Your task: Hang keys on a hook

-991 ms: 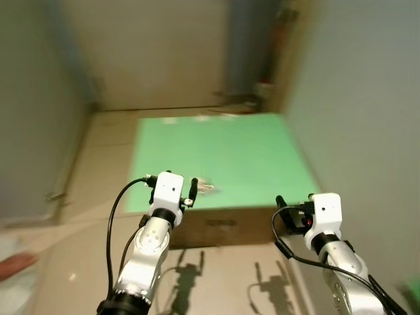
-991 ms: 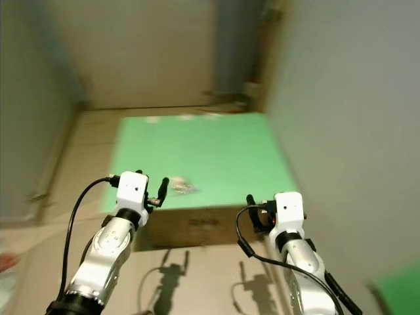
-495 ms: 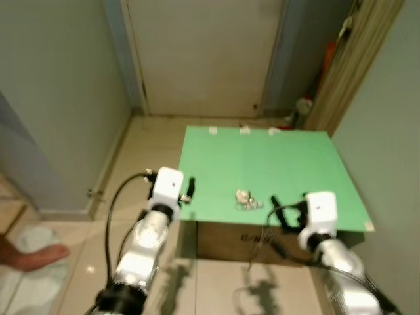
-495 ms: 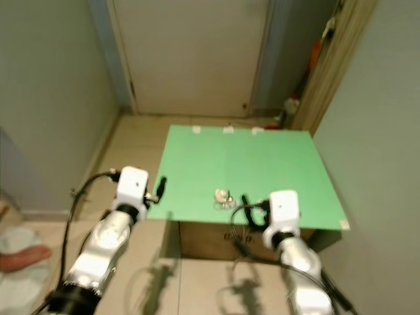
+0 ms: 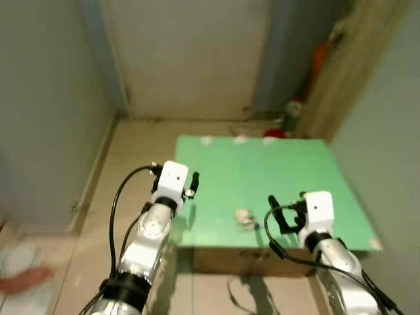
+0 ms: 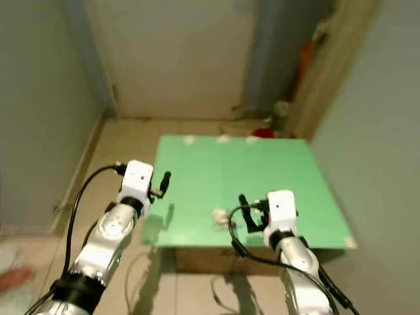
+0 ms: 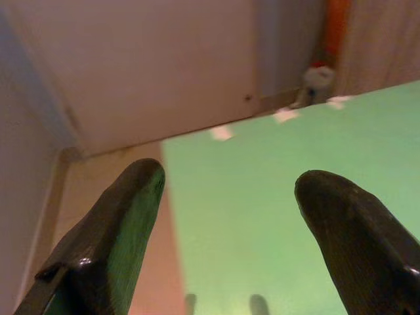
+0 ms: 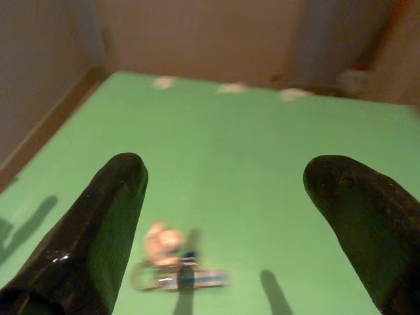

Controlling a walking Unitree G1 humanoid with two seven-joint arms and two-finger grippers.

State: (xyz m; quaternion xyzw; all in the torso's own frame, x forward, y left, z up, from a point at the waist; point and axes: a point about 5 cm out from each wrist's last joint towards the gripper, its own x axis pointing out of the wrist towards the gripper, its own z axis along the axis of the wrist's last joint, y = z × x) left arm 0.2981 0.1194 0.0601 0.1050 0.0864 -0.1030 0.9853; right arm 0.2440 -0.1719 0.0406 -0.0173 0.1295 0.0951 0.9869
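A low counter (image 5: 289,170) with a bright green top sits on a cardboard-brown base in a narrow hallway, with a closed pale door (image 5: 190,59) at 12 o'clock beyond it and tiled floor (image 5: 85,223) around it. A small bunch of keys (image 5: 245,218) lies flat on the green surface near the counter's front edge, at about 6 o'clock on the top. The right pincer (image 5: 275,213) hovers high above the counter, well clear of the keys, at their 3 o'clock, not touching them; in the right wrist view its two black fingers (image 8: 98,230) are spread wide apart with the keys (image 8: 174,266) lying on the green between and ahead of them. The left pincer (image 5: 191,185) is held over the counter's left edge, at roughly 9 o'clock, well apart from the keys; the left wrist view shows its fingers (image 7: 111,236) also spread apart and holding nothing. A red and white object (image 5: 292,108) stands on the floor at 1 o'clock, too blurred to identify.
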